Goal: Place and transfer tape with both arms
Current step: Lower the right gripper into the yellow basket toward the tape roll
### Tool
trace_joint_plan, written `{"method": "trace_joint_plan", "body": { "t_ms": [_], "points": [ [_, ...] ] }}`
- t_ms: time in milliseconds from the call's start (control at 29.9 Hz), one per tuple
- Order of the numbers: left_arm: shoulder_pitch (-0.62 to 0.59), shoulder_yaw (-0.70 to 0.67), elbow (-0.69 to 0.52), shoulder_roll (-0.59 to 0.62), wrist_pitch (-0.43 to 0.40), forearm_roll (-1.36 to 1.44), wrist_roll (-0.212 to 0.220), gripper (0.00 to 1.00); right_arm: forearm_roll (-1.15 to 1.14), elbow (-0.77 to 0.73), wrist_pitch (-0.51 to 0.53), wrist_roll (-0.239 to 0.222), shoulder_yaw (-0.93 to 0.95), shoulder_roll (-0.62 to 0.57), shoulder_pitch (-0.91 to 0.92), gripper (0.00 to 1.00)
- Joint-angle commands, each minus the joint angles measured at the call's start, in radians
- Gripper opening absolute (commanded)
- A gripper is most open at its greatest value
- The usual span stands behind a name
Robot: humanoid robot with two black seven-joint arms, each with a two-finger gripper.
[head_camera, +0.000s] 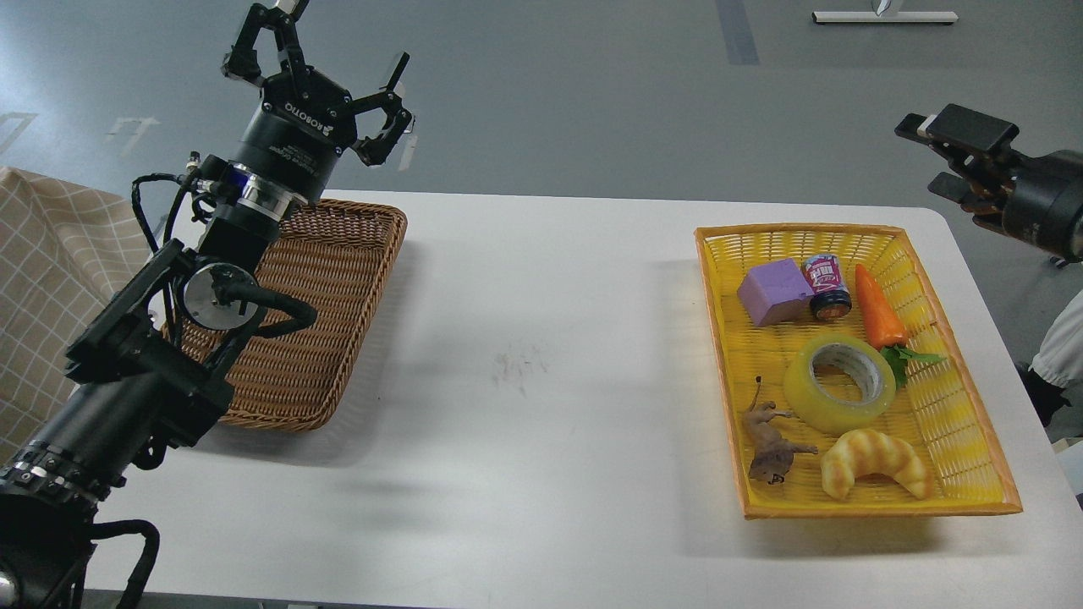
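The tape [839,382], a translucent yellow roll with a grey-white core, lies flat in the middle of the yellow basket [717,338] on the right of the white table. My right gripper [932,156] is at the far right edge of the view, above and behind the basket's far right corner, pointing left, with its fingers apart and empty. It is well away from the tape. My left gripper [338,46] is raised over the far end of the brown wicker basket [338,296], open and empty.
In the yellow basket with the tape lie a purple block [774,292], a small can [827,286], a toy carrot [877,309], a brown toy animal [768,444] and a croissant toy [876,461]. A checked cloth [42,279] hangs at the left.
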Motion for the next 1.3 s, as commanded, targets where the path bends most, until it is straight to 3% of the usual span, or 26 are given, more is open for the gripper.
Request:
{"method": "trace_joint_plan", "body": {
  "t_ms": [0, 668, 1270],
  "points": [
    [0.000, 0.000, 0.000, 0.000, 0.000, 0.000, 0.000, 0.98, -0.018, 0.005, 0.000, -0.034, -0.044, -0.033, -0.001, 1.00],
    [0.000, 0.000, 0.000, 0.001, 0.000, 0.000, 0.000, 0.98, -0.091, 0.170, 0.000, -0.031, -0.272, -0.173, -0.003, 0.98],
    [0.002, 0.000, 0.002, 0.003, 0.000, 0.000, 0.000, 0.98, -0.263, 0.154, 0.000, -0.031, -0.334, -0.156, -0.075, 0.96]
  ]
}}
